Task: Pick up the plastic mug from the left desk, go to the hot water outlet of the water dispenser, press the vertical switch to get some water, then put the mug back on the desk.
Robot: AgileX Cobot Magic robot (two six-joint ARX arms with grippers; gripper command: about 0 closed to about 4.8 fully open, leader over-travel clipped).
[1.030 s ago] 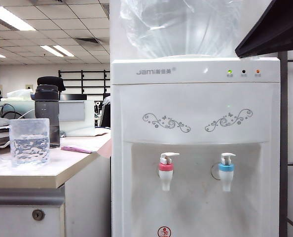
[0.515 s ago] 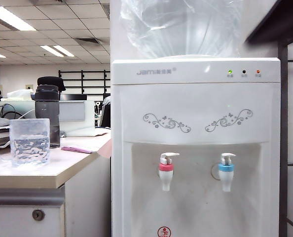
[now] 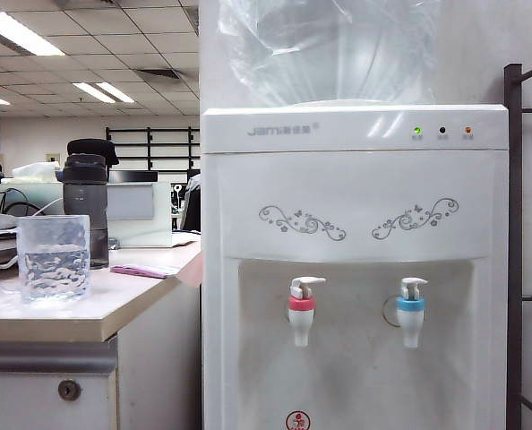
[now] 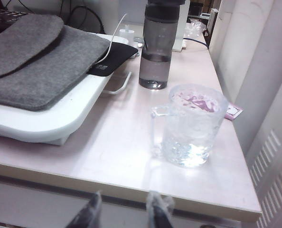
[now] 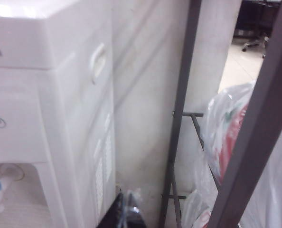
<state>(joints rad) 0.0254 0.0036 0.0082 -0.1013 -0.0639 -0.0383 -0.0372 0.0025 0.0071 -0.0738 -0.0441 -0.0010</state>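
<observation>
Water dispenser point(image 3: 354, 269): you have the tall white cabinet straight ahead in the exterior view, big clear bottle on top, filling the middle and right.
Left surface point(image 3: 114, 300): pale beige top beside the cabinet, on the left of the exterior view; its near edge faces your left arm.
Dark tumbler point(image 4: 158, 45): stands upright farther back on the surface, behind the mug and apart from it.
Plastic mug point(image 4: 193, 124): stands upright on the surface near the front edge, water in it, nothing touching it. Its long axis is vertical; its loop handle sticks out sideways, toward the grey felt pad.
Left pincer point(image 4: 123, 213): hangs just off the front edge of the surface, partly released, grasping nothing. The mug lies ahead of it, across the edge and offset toward the cabinet. This arm is the nearer one.
Right pincer point(image 5: 127, 213): clenched and empty, beside the cabinet's far flank by a dark metal rack, well apart from the mug.
Hot water outlet point(image 3: 302, 312): pink-red collar, the tap nearer the surface; untouched.
</observation>
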